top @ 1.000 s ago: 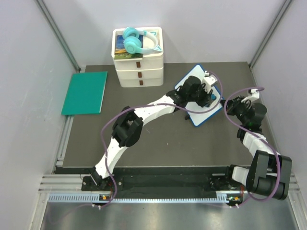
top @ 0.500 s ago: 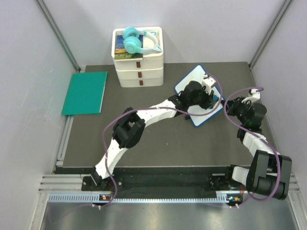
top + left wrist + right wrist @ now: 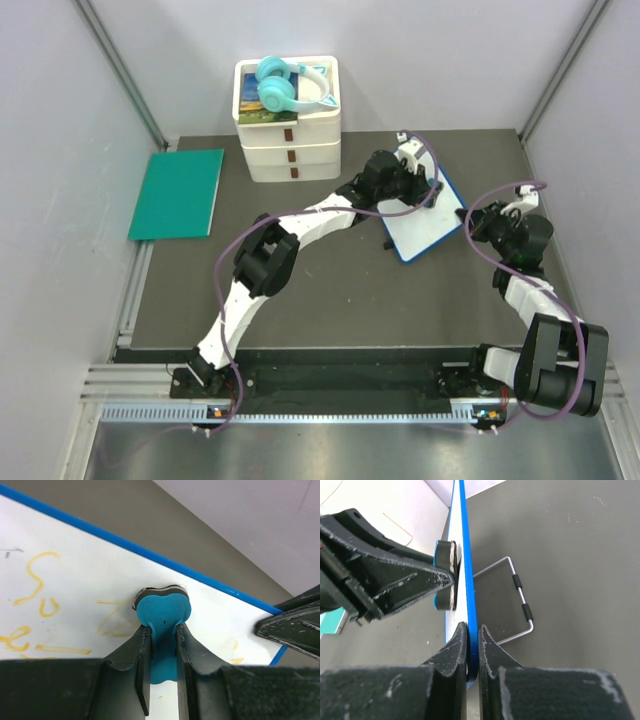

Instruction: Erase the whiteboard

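The whiteboard (image 3: 428,224), white with a thin blue frame, stands tilted at the table's right. Yellow-orange scribbles (image 3: 35,580) show on its face (image 3: 75,590) in the left wrist view. My left gripper (image 3: 415,168) is shut on a small blue eraser (image 3: 163,614) and presses it against the board near its far edge. The eraser also shows in the right wrist view (image 3: 445,575). My right gripper (image 3: 471,647) is shut on the board's blue edge (image 3: 465,570); it sits at the board's right side (image 3: 478,222). The board's wire stand (image 3: 520,600) rests on the mat behind.
A stack of white drawers (image 3: 290,130) with cyan headphones (image 3: 285,85) on top stands at the back. A green flat mat (image 3: 178,192) lies at the left. Grey walls close in both sides.
My left gripper has moved with the eraser from near the board's right corner toward its far top corner. The right arm has stayed on the board's edge.
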`<state>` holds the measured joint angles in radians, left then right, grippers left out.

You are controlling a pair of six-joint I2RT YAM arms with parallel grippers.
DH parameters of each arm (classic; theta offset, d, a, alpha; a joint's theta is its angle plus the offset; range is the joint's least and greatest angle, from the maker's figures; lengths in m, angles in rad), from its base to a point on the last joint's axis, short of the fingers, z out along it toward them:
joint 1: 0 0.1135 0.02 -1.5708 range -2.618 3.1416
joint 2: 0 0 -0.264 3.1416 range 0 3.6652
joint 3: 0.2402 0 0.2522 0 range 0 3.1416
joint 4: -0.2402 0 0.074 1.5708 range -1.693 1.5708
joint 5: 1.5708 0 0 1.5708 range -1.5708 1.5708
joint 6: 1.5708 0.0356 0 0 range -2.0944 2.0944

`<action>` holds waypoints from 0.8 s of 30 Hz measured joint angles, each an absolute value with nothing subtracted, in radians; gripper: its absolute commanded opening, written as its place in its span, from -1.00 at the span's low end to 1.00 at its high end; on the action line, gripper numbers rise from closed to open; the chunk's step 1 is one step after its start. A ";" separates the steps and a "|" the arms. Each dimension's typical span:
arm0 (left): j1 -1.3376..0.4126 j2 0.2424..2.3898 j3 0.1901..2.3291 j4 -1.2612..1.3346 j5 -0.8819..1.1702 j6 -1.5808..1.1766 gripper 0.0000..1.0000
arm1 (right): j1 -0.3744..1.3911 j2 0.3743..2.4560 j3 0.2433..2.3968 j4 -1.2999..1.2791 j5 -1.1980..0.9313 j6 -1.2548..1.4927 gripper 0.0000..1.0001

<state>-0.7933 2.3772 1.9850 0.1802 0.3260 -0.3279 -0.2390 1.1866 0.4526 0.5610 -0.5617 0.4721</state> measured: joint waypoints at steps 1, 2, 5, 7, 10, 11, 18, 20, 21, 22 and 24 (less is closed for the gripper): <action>-0.789 2.379 1.985 0.182 0.331 -0.331 -1.00 | -0.237 1.187 0.453 0.561 -0.562 0.472 -1.00; -0.784 2.381 1.985 0.183 0.337 -0.333 -1.00 | -0.237 1.187 0.453 0.561 -0.563 0.472 -1.00; -0.785 2.381 1.979 0.190 0.344 -0.331 -1.00 | -0.236 1.187 0.453 0.561 -0.564 0.472 -1.00; -0.792 2.380 1.971 0.202 0.336 -0.316 -1.00 | -0.236 1.187 0.453 0.559 -0.561 0.472 -1.00; -0.808 2.371 1.952 0.218 0.307 -0.290 -1.00 | -0.236 1.187 0.453 0.556 -0.558 0.472 -1.00; -0.815 2.364 1.940 0.225 0.296 -0.285 -1.00 | -0.236 1.187 0.453 0.555 -0.558 0.472 -1.00; -0.884 2.326 1.880 0.268 0.275 -0.290 -1.00 | -0.237 1.187 0.453 0.552 -0.550 0.471 -1.00; -0.908 2.312 1.855 0.294 0.282 -0.306 -1.00 | -0.237 1.187 0.453 0.552 -0.549 0.472 -1.00; -0.918 2.306 1.841 0.307 0.271 -0.311 -1.00 | -0.237 1.187 0.452 0.551 -0.550 0.472 -1.00; -0.923 2.301 1.825 0.327 0.258 -0.318 -1.00 | -0.239 1.187 0.452 0.551 -0.552 0.472 -1.00; -0.922 2.299 1.809 0.357 0.255 -0.343 -1.00 | -0.239 1.187 0.452 0.552 -0.552 0.472 -1.00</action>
<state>-0.9222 2.2993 1.8088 0.3573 0.2546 -0.3431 -0.2386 1.1866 0.4522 0.5518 -0.5518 0.4717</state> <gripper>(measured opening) 0.244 0.039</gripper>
